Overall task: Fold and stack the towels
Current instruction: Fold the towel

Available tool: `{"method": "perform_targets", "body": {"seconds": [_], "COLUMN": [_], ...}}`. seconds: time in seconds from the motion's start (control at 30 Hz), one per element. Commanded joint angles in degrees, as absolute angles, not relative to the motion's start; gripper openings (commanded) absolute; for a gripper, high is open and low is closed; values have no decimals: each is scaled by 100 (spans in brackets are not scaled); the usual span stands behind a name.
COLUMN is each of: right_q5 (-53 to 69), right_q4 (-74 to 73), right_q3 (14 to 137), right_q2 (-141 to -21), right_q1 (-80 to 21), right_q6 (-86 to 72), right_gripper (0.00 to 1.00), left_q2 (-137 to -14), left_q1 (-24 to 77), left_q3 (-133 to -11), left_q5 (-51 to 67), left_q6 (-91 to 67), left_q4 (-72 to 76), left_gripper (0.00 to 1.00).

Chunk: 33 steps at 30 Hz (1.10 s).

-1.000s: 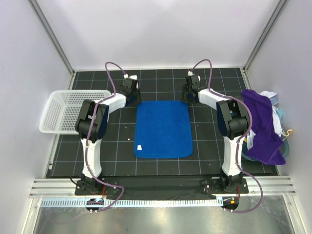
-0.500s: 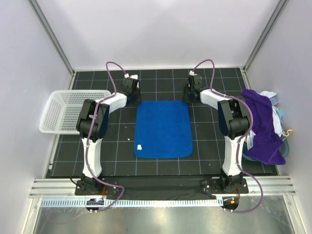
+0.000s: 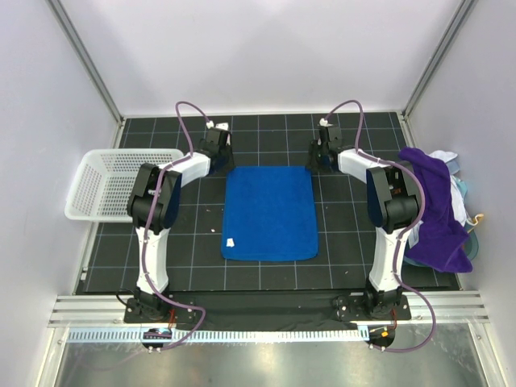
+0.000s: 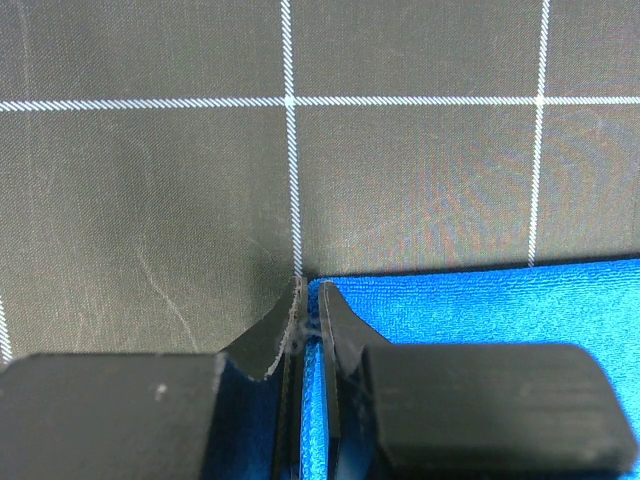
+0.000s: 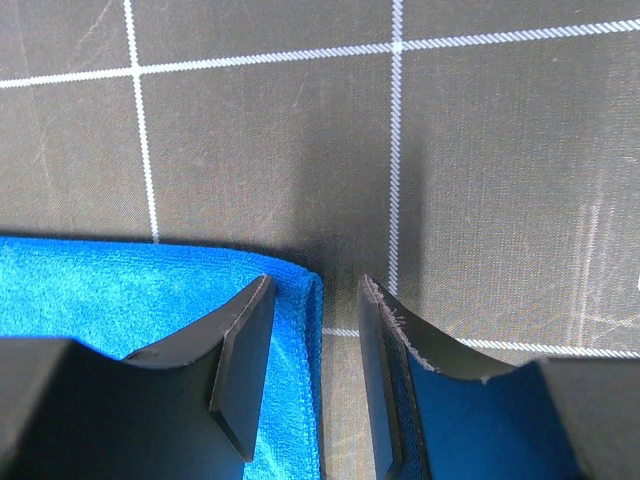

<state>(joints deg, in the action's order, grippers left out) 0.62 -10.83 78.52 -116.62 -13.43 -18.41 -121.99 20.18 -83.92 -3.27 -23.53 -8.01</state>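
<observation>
The royal blue towel (image 3: 270, 214) lies flat in the middle of the mat. My left gripper (image 3: 218, 156) is at its far left corner; in the left wrist view the gripper (image 4: 310, 300) is shut on the blue towel's (image 4: 480, 300) edge. My right gripper (image 3: 322, 153) is at the far right corner; in the right wrist view the gripper (image 5: 315, 290) is open, its jaws either side of the blue towel's (image 5: 120, 285) corner edge. The purple towel (image 3: 435, 210) lies heaped at the right edge, over a white towel (image 3: 462, 192) that is mostly hidden.
A white perforated basket (image 3: 105, 181) stands at the left edge of the mat. A pale blue container (image 3: 476, 242) sits under the heap at the right. Grey walls close in the back and both sides. A small white tag (image 3: 230, 243) shows on the blue towel.
My right gripper has shifted a little to the right at the towel's far right corner. The left gripper and the towel have hardly moved.
</observation>
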Motion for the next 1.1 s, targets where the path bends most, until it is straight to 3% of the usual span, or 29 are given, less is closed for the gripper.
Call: {"method": "perform_targets", "body": {"seconds": [0.0,0.6,1.07], "right_q5": [246,26,-343], "right_q4": [-1055,-1670,-1775], "right_q3": [7998,8570,8525], "right_q2": [-11443,-11979,-11812], "right_q1": [-1354,-1503,-1521], "right_q6": [-1714,-1494,-1362], "right_gripper": [46,38,39], "left_q2": [-12331,-12358,-12349], "left_q1": [2004,2013,2013], "left_q3": [-8560,-8622,-8622], "left_q5": [-264,-246,-255], "left_q6": [-2338,-2338,-2311], "left_q4": [-870,-905,-905], "left_gripper": [11,10,10]}}
